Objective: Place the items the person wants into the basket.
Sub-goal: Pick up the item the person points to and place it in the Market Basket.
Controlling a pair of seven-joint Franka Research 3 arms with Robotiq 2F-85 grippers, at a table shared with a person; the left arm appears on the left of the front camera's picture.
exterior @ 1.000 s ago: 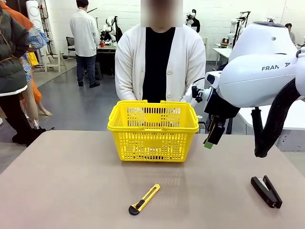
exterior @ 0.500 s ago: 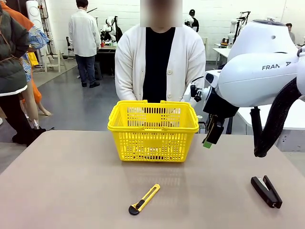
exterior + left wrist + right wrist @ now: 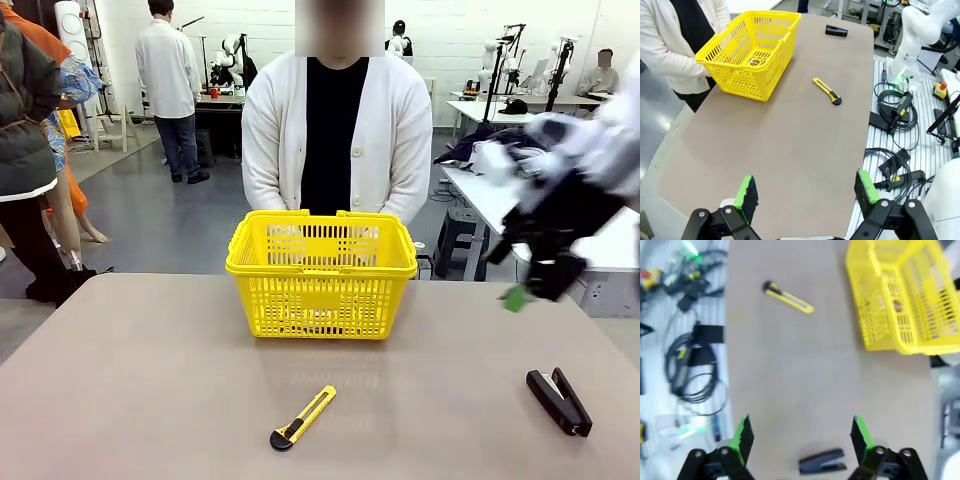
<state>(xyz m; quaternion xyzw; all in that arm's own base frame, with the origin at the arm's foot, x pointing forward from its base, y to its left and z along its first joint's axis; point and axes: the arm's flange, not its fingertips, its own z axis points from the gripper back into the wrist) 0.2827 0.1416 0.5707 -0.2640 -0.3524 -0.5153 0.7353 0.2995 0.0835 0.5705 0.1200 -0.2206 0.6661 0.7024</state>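
Note:
The yellow basket (image 3: 320, 275) stands mid-table in front of the person (image 3: 335, 140) in the white cardigan, whose hands stay down behind it. In the left wrist view a small round brownish-and-white thing lies on the floor of the basket (image 3: 752, 50). The pen and marker are hidden from me. My right gripper (image 3: 520, 295) is a motion blur in the air right of the basket; its own view shows it open (image 3: 801, 437) and holding nothing, high above the table with the basket (image 3: 905, 300) at the upper right. My left gripper (image 3: 806, 190) is open and holding nothing, far from the basket.
A yellow-and-black utility knife (image 3: 302, 417) lies on the table in front of the basket. A black stapler (image 3: 559, 401) lies near the table's right edge. Cables and gear (image 3: 895, 115) sit beside the table on the robot's side.
My right arm has swung fast from beside the basket's right rim out to the right and is now blurred. The basket, knife and stapler have not moved.

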